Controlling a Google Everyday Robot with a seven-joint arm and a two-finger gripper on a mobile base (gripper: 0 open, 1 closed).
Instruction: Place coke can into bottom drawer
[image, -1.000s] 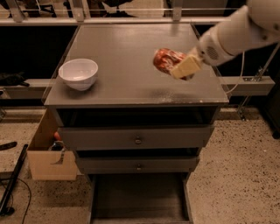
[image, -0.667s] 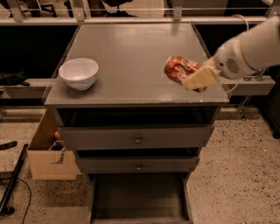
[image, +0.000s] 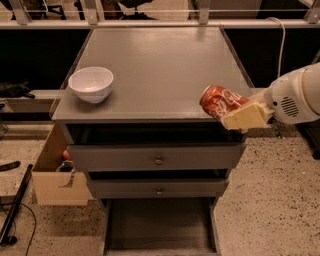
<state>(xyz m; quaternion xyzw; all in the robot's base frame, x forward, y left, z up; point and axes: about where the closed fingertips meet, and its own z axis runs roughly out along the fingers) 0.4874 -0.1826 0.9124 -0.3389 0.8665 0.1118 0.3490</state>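
My gripper (image: 235, 114) reaches in from the right and is shut on the coke can (image: 220, 100), a red-orange can with white lettering lying on its side in the cream fingers (image: 245, 118). The can hangs in the air over the front right corner of the grey cabinet top (image: 160, 65). The bottom drawer (image: 160, 227) is pulled out below, a wide tray with a dark floor and nothing seen in it. It lies well below and left of the can.
A white bowl (image: 91, 83) stands at the cabinet top's left front. Two upper drawers with knobs (image: 158, 160) are shut. A cardboard box (image: 56, 172) sits left of the cabinet. A black pole (image: 15, 207) lies on the speckled floor.
My gripper has carried the can forward and rightward, from over the back right of the cabinet top to its front right corner.
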